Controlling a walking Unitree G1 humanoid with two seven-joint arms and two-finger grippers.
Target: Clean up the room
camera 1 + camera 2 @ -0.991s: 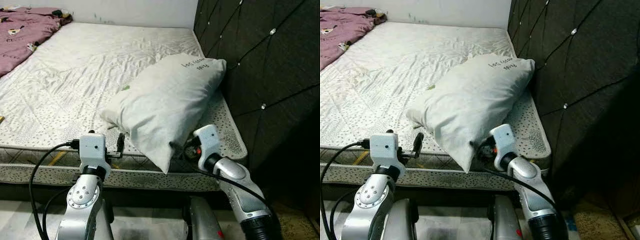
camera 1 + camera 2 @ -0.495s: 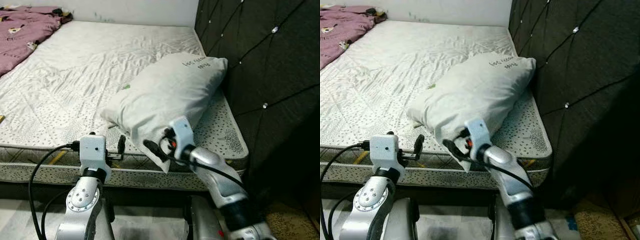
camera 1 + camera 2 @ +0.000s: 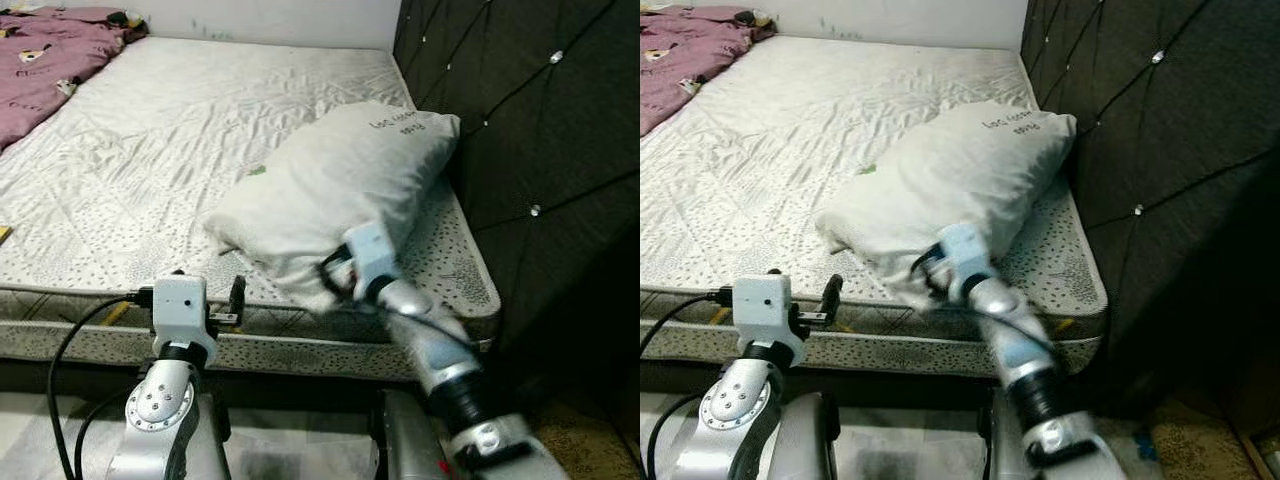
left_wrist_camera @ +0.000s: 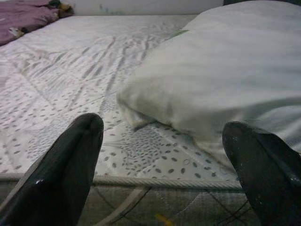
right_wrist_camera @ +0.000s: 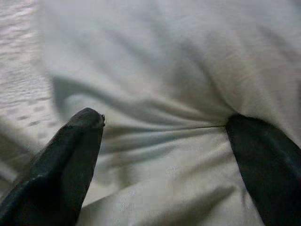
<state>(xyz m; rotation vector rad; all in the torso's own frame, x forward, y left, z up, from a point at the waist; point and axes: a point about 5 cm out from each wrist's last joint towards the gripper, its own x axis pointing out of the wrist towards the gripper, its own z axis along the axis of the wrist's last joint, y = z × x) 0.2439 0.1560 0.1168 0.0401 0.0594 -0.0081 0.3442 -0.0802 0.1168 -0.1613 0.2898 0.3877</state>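
Observation:
A white pillow (image 3: pixel 345 180) lies askew on the mattress (image 3: pixel 150 150), its far end against the dark headboard (image 3: pixel 520 140). My right gripper (image 3: pixel 328 277) is pushed into the pillow's near corner at the mattress edge. In the right wrist view it is open (image 5: pixel 164 120), its black fingers (image 5: pixel 70 155) spread wide with creased pillow cloth between them. My left gripper (image 3: pixel 232 298) hovers open at the mattress's front edge, left of the pillow. The left wrist view has both its fingers (image 4: pixel 66 165) apart, and the pillow (image 4: pixel 225 80) ahead to one side.
A purple blanket (image 3: pixel 45 55) is bunched at the far left corner of the bed. A small green mark is on the pillow. The tufted headboard runs along the right. Bare floor (image 3: pixel 290 455) lies below the bed's front edge.
My right arm has swung from the pillow's right side to its near corner and pressed in. That corner hung over the mattress edge and now sits pushed back. The left arm barely moved.

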